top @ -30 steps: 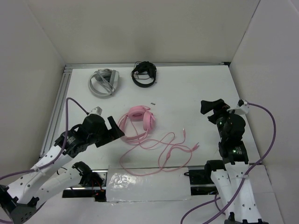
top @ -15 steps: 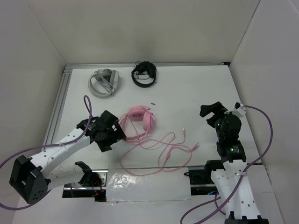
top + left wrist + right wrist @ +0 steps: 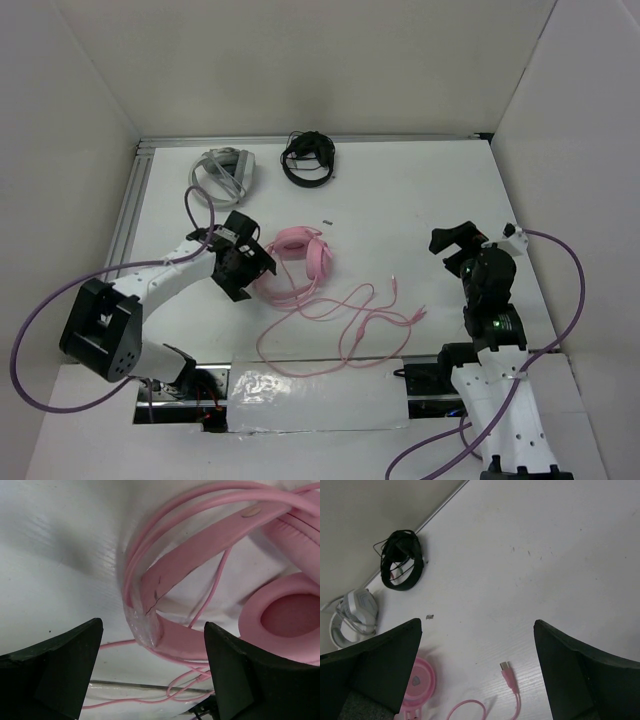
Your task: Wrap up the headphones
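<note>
- Two grippers: the left gripper (image 3: 243, 265) sits at the 9 o'clock edge of the headphones (image 3: 300, 255) with its jaws spread astride the headband (image 3: 200, 545), nothing clamped. The right gripper (image 3: 458, 240), at 3 o'clock and well apart, is likewise released and empty.
- One cable (image 3: 340, 315), thin and pink, sprawls in loose loops toward 5 o'clock of the earcups. One plug (image 3: 507, 672) lies bare on the table (image 3: 400, 200).
- The headphones, at mid-table, are pink, with round padded earcups folded together.
- Hidden: the left gripper covers the headband's left end from above, and the left wrist view crops one earcup (image 3: 287, 615).
- Three headsets in all: grey-white headphones (image 3: 222, 177) at 11 o'clock and black headphones (image 3: 308, 158) at 12 o'clock, both at the far edge.
</note>
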Motion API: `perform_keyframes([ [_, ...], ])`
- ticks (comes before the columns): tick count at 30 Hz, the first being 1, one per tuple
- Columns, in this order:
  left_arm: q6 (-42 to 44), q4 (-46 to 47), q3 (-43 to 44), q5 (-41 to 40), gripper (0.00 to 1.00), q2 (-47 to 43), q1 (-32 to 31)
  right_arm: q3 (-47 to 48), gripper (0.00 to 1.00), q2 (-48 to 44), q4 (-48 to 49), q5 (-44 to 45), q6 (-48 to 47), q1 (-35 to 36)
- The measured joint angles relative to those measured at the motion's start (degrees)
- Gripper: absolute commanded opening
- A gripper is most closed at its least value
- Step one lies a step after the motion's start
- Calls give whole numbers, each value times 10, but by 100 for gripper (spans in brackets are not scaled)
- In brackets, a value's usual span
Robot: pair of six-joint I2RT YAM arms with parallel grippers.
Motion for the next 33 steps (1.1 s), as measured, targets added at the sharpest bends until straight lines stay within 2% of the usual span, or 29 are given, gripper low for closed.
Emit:
perform_keyframes([
  [8,-35,-7,5,2,89,50,-24,0,100,24,-9,23,0,0],
  [11,-51,-17,8,1,84,70,-33,0,100,27,-10,28,0,0],
  [19,-68,-28,21,1,57,132,-40,0,100,26,-22,43,5,0],
  [20,-70,-30,23,2,47,137,-40,0,100,26,-23,44,5,0],
  [21,-73,-30,27,2,42,140,-41,0,100,26,-23,45,5,0],
  [22,-73,-27,31,2,29,142,-41,0,100,26,-23,46,6,0],
  [25,-68,-31,36,0,4,146,-42,0,100,26,-23,45,6,0],
  [26,-65,-32,37,-1,0,147,-42,0,100,27,-23,45,6,0],
  [33,-14,-57,95,-36,0,143,-45,1,100,38,-26,22,-6,0],
])
